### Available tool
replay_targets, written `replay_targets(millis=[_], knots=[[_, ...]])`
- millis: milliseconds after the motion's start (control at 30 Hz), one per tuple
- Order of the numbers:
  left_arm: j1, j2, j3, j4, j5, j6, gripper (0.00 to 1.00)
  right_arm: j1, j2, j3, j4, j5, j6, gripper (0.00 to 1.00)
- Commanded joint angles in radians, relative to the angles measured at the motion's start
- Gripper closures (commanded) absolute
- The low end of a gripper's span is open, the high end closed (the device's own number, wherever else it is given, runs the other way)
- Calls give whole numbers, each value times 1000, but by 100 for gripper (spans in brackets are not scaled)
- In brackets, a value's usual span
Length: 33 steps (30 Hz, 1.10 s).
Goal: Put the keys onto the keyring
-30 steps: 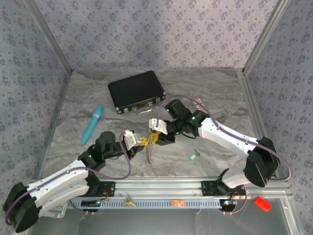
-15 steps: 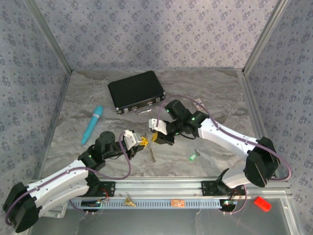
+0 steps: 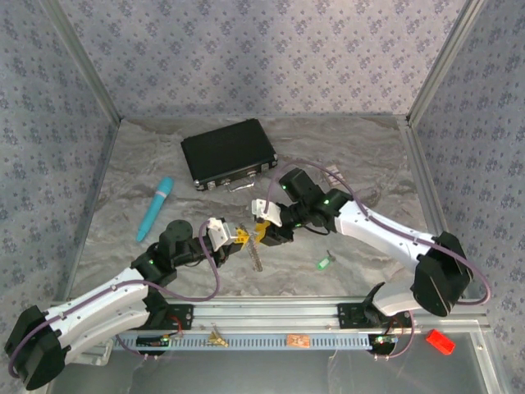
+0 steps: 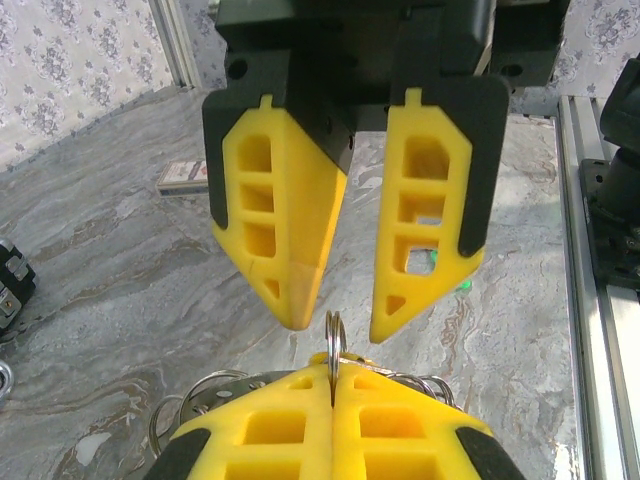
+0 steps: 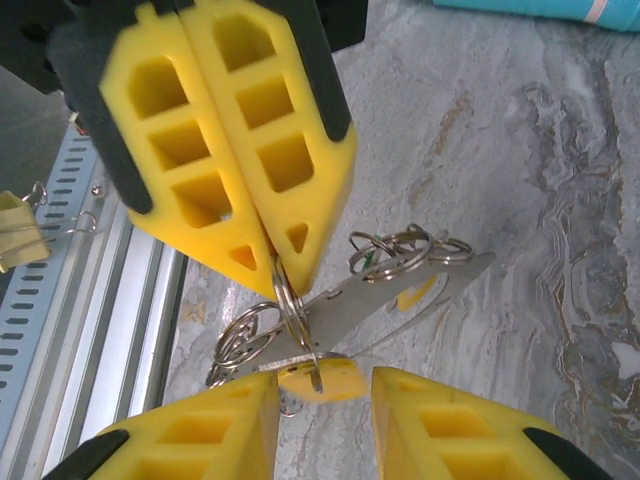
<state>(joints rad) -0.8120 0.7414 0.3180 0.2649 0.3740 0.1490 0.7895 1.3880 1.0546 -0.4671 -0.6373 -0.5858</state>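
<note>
Just in front of the black case [image 3: 228, 153], the keyring [image 5: 290, 300] sits pinched in the closed jaws of the left gripper [image 5: 275, 275], with 1 yellow-headed key [image 5: 350, 305] dangling below. Facing it, the right gripper [image 5: 325, 385] has its jaws parted either side of that key's head. 1 green key [image 3: 325, 263] lies farther from the case, and a teal stick [image 3: 156, 208] lies off the case's left end.

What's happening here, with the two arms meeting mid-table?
The left gripper is shut on a ring of the keyring, holding it well above the table. The right gripper faces it with its jaws open, and a yellow key head sits between its fingers, ungripped. A green key lies loose on the table near the right arm, not yet on the ring.
</note>
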Motion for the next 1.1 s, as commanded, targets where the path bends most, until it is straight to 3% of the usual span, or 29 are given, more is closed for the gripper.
replay_targets(millis=[0,200,500,600,733,1033,1067], knots=[[-5,-8,0,64,26,3,100,-2,-15,-5,31,-44,18,70],[-5,-8,0,65,26,4,100,12,12,10,52,-55,24,76],[-5,-7,6,47,17,-4,98,19,20,29,40,-54,20,100],[-4,-2,18,23,11,-7,88,30,24,54,-7,-20,-12,100],[-5,1,30,-7,16,-3,87,51,50,104,-95,44,-73,100],[-4,5,42,-29,31,14,100,66,72,169,-166,74,-115,100],[-5,5,43,-26,30,14,100,59,62,158,-148,70,-101,92]])
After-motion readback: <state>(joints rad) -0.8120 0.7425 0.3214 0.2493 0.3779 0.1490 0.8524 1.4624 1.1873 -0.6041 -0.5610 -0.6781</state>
